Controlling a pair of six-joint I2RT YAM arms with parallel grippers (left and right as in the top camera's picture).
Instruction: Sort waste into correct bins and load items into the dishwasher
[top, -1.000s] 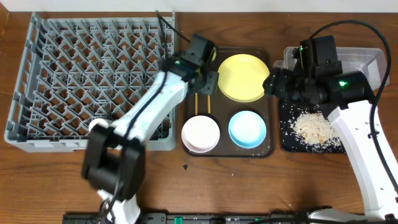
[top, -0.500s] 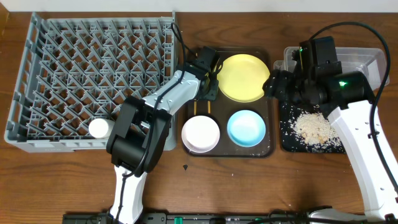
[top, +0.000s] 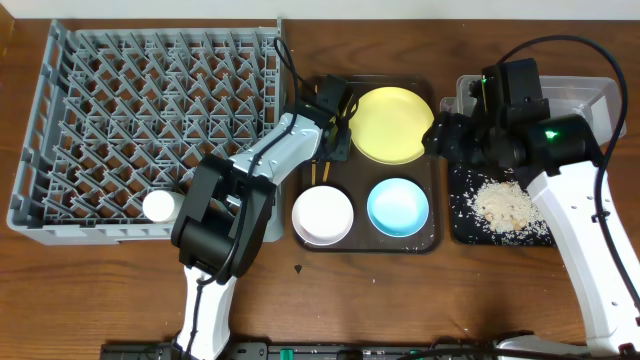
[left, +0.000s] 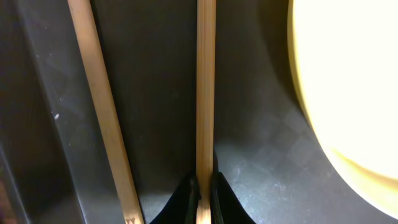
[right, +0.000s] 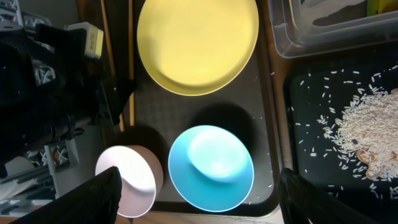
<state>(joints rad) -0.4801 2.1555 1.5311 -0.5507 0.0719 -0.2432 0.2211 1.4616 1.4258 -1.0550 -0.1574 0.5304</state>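
While the right jaws gape empty, the left jaws pinch one chopstick (left: 206, 93).

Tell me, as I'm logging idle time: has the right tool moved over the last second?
No. The right tool stays just right of the yellow plate, over the upper left corner of the black tray.

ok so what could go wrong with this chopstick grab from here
1. The left gripper pinches the chopstick with just its narrow fingertips, so the thin stick may pivot or slip as it lifts.
2. The second chopstick lies close alongside, and a sideways move could knock it.
3. The yellow plate sits close on the other side, so its rim might get bumped.
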